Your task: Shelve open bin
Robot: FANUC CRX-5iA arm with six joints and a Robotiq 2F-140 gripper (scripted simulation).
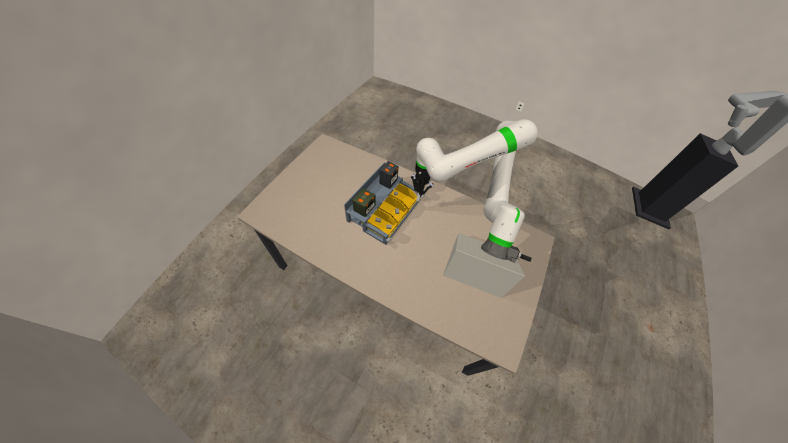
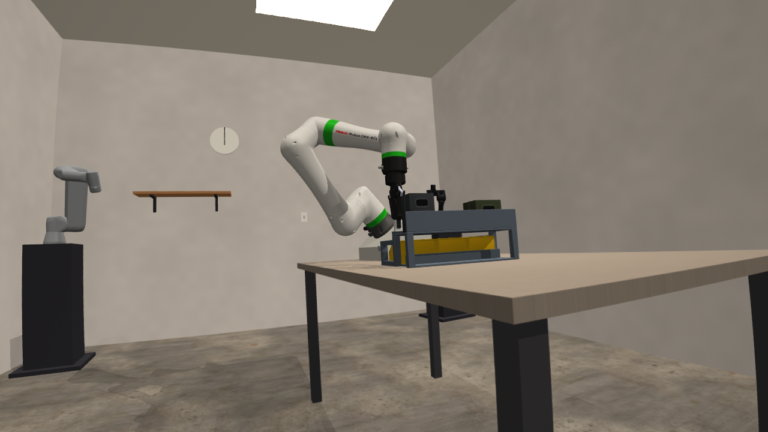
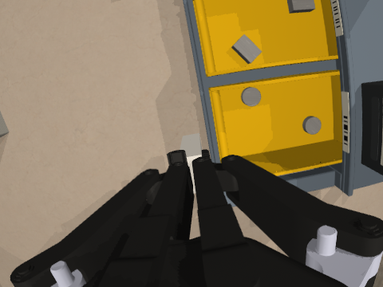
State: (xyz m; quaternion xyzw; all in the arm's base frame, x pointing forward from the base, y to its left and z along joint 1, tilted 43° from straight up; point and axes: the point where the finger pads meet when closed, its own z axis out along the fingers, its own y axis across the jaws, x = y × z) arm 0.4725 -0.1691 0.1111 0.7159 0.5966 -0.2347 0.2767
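Note:
A grey shelf stands on the table with three yellow open bins in a row behind its front lip. In the wrist view the end bin holds two round grey parts, and the one beside it holds two grey blocks. All look level, with their open fronts toward the lip. My gripper is shut with nothing between the fingers. It points down just outside the front lip, by the end bin's corner. It also shows in the top view and the exterior view.
Two dark boxes stand on the shelf's upper board above the bins' rear ends. My grey base block sits on the table toward its right end. A second arm on a black pedestal stands off the table.

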